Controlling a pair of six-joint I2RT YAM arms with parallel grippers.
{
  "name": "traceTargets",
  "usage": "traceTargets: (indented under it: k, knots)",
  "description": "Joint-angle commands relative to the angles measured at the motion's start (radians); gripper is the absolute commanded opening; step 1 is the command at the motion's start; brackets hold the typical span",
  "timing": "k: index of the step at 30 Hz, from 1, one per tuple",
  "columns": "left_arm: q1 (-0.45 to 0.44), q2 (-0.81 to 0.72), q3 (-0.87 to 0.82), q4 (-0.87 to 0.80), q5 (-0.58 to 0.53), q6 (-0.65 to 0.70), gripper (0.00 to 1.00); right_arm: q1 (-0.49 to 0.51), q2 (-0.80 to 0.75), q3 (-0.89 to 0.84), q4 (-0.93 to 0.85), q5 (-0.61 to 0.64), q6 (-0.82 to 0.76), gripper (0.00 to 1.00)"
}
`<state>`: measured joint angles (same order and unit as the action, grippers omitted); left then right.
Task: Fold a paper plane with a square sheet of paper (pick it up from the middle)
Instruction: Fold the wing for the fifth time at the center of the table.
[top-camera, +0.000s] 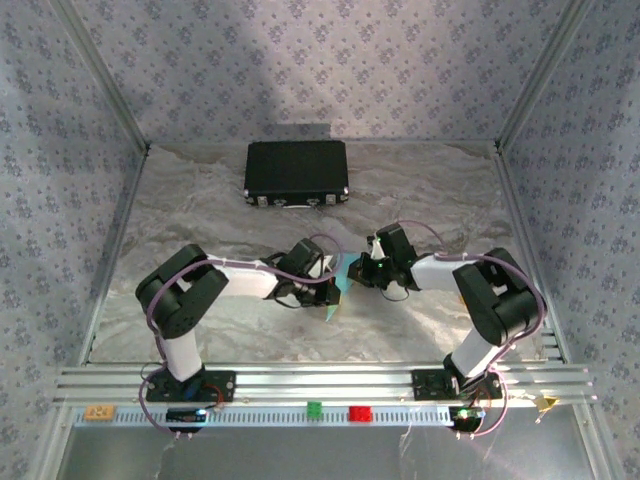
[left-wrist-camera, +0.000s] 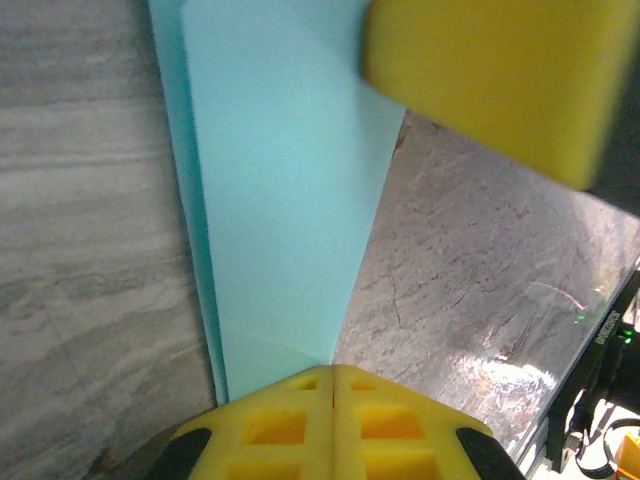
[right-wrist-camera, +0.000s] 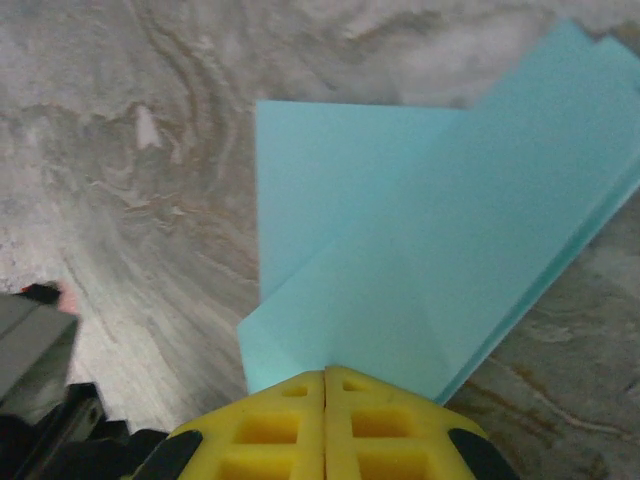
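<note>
Both arms are on the paper, mid-table between them, well short of the black case. Left gripper is pinched flat on the narrow end and right gripper is pinched flat on a layered edge, no gap at either. It looks mid-fold: long creased wedge, not a finished dart. For this step I'd use the left pinch as the anchor and swing the right flap over until the edges line up. Don't pull the arms apart, thin sheet will likely tear or slip. Then press the crease on the table. Long axis runs roughly near-far, narrow tip toward the arm bases. Can't tell if it touches the table.
</note>
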<state>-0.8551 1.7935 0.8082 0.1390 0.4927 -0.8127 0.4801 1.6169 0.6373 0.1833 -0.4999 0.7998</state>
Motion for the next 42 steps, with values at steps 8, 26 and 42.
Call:
traceTargets:
  k: [8,26,42]
  knots:
    - [0.001,0.018,-0.038,-0.023,-0.024,-0.017,0.0,0.081,-0.023,-0.026,-0.036,-0.044,-0.044,0.07]
    - [0.005,0.014,-0.044,-0.026,-0.02,-0.019,0.0,-0.022,0.059,-0.022,-0.006,0.008,-0.034,0.06]
    - [0.005,0.023,-0.049,-0.012,-0.003,-0.021,0.0,-0.189,0.096,0.06,-0.021,-0.009,-0.048,0.07]
